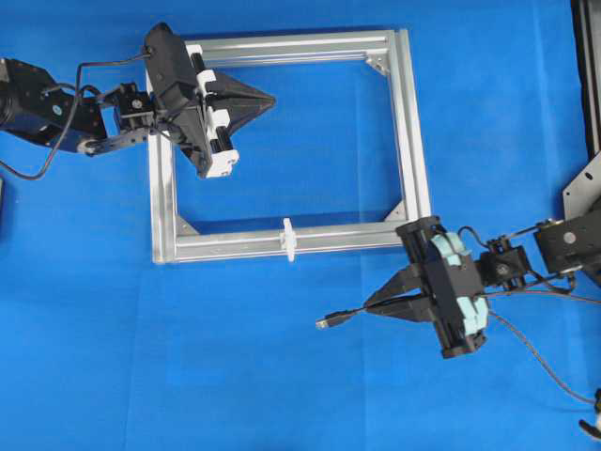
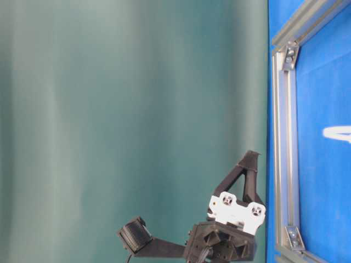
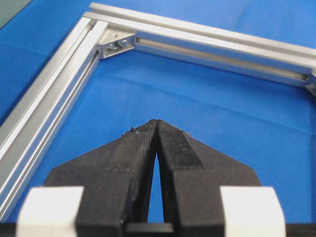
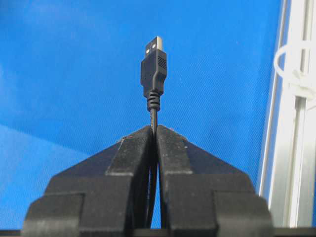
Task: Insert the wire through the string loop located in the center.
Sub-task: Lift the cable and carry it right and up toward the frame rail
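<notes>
Right claw (image 1: 373,306) clamps the wire (image 1: 340,318) near the frame (image 1: 410,122); string loop (image 1: 289,239) apart; left claw (image 1: 271,98) together.

Bright, even light floods the blue cloth-covered table (image 1: 282,376), leaving only faint shadows beneath the silver aluminium square frame (image 1: 413,141). The frame glares nearly white in the right wrist view, where the black gripper fingers (image 4: 133,168) blur in the foreground.

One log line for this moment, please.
right pincer: shut on wire | left pincer: shut, empty | string loop: not threaded
</notes>
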Robot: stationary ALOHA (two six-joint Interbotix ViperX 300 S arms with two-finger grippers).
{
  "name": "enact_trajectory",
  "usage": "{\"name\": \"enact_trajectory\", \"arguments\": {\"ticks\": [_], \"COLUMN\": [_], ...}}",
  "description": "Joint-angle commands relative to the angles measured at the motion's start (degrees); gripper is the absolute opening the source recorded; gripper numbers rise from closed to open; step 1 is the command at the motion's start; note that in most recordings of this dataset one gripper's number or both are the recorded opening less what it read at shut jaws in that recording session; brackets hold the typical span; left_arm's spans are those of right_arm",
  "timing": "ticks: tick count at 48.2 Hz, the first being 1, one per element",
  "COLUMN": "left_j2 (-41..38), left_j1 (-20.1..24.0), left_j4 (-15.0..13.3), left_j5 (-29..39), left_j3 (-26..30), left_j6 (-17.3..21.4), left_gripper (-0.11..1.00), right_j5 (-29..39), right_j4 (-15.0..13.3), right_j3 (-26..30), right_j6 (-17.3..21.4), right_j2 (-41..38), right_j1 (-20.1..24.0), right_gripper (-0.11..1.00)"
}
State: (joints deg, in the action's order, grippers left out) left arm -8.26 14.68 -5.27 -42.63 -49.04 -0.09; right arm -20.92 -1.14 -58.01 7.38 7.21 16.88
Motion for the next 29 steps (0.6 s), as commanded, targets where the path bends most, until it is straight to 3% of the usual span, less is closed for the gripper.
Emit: {"name": "enact_trajectory", "arguments": {"ticks": [1,15,29], "left_j2": [1.76,1.76,1.76], "left_j1": [-0.09,-0.09,-0.44], "left_j4": [0.09,0.09,0.09], "left_j5": [-0.26,-0.26,-0.26], "left_j3": [0.35,0.35,0.35], "left_j6": [0.09,0.09,0.00], "left_gripper": [0.00,0.00,0.00], "right_j5": [-0.53,-0.62,-0.44], "right_j4": [0.18,0.18,0.18], "right_j3": [0.35,0.26,0.00], "right_j6": [0.00,0.00,0.00], "right_j2": [1.32,1.14,1.14], "right_j1": [0.18,-0.88,-6.59], "right_gripper": [-0.02,-0.02,-0.02]}}
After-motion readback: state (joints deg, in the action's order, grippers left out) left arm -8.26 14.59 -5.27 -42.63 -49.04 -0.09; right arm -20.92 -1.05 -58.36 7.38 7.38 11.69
